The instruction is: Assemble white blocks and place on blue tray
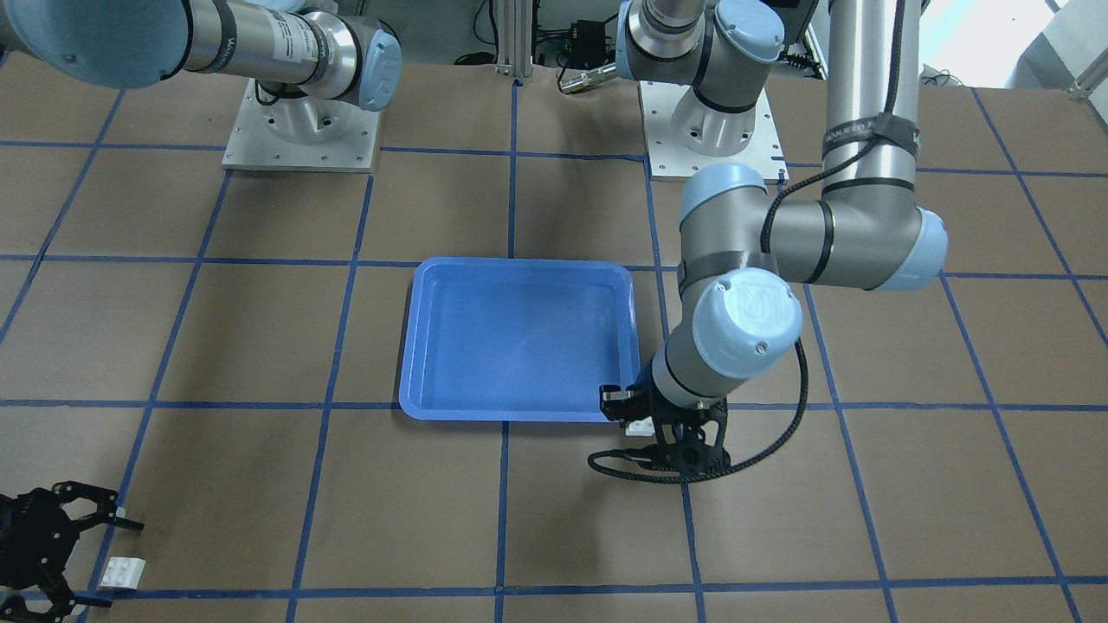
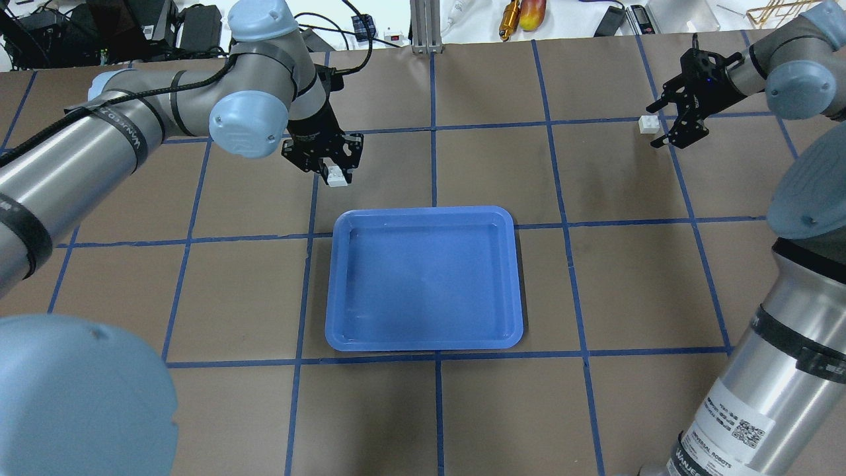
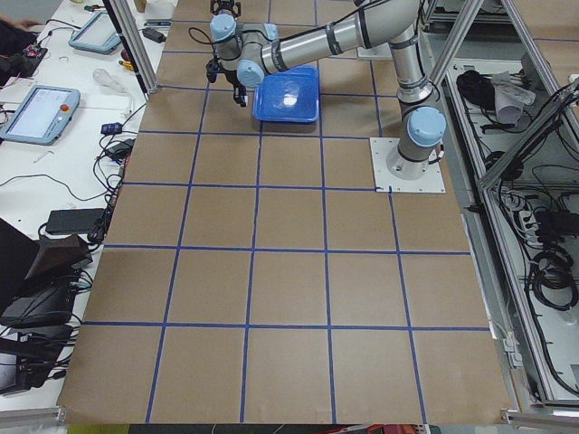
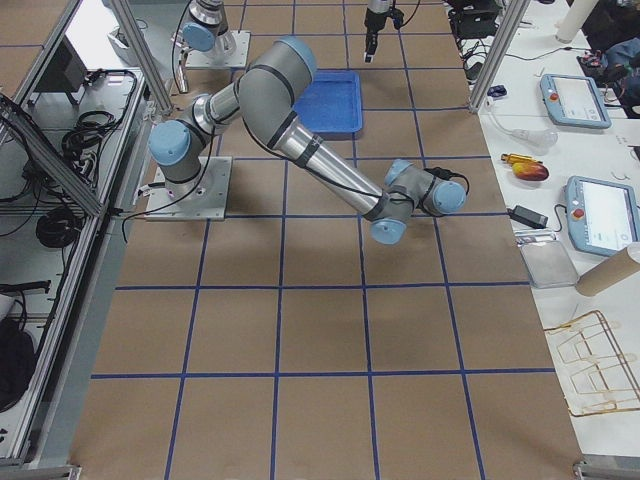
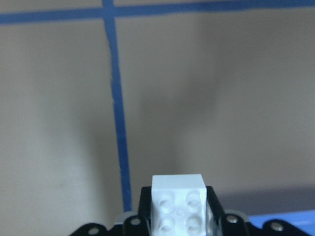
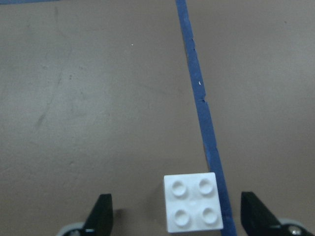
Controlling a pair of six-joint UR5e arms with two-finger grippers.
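The blue tray lies in the middle of the table and also shows in the front view. My left gripper is shut on one white block and holds it just beyond the tray's far left corner; the block's studs face the left wrist camera. The other white block lies on the table at the far right, on a blue tape line. My right gripper is open, and the block sits between its fingers.
Blue tape lines divide the brown table into squares. Both arm bases stand on plates at the robot's side. The left arm's black cable loops beside its gripper. Tools and cables lie beyond the table's far edge.
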